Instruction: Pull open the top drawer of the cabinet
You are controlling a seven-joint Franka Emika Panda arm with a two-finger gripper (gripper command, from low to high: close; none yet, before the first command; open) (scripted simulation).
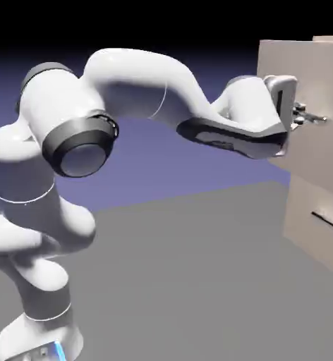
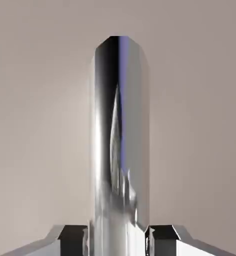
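Gripper clamped on the shiny metal bar handle of the top drawer.

Two small grey fingertips sit at the bottom edge of the hand view, one on each side of the polished bar, pressed tight against it — the handle runs up between them, mirror-bright with a blue streak of reflection. Behind it the flat beige drawer front fills the whole view. From the side, the white jointed robot arm reaches level from the lower left, its hand meeting the handle high on the tall pale beige cabinet at the right edge — the top drawer stands proud of the lower drawer front, which carries its own thin dark bar. Grey tabletop lies below.
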